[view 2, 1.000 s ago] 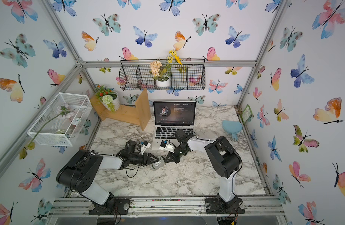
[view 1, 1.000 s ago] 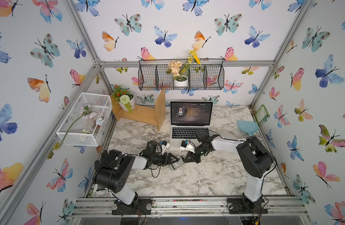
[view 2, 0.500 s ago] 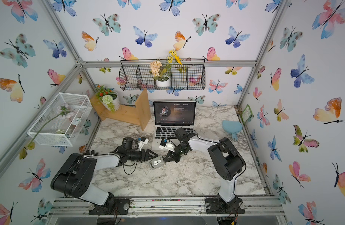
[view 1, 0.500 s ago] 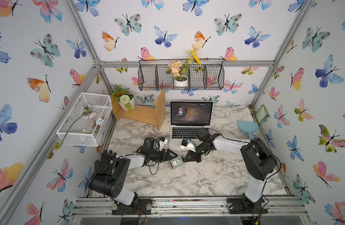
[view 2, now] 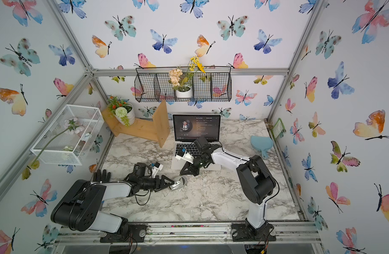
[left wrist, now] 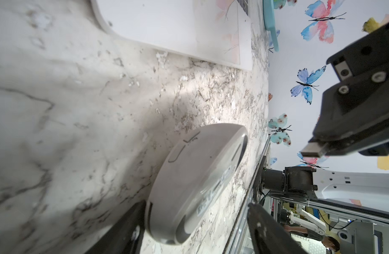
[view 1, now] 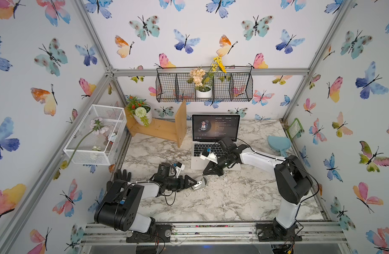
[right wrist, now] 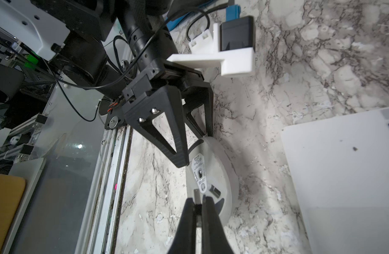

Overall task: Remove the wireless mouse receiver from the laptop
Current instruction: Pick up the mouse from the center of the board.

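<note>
The wireless mouse receiver [left wrist: 313, 151] is being gripped, clear of the laptop [view 1: 198, 163], by the clenched right pincer [right wrist: 198, 198]. The released left pincer [right wrist: 195, 149] is being held astride the tilted grey mouse [left wrist: 200, 180], presumably for stowage.

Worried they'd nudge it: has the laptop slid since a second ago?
No. The laptop sits where it was, its screen just as close to the wooden shelf.
</note>
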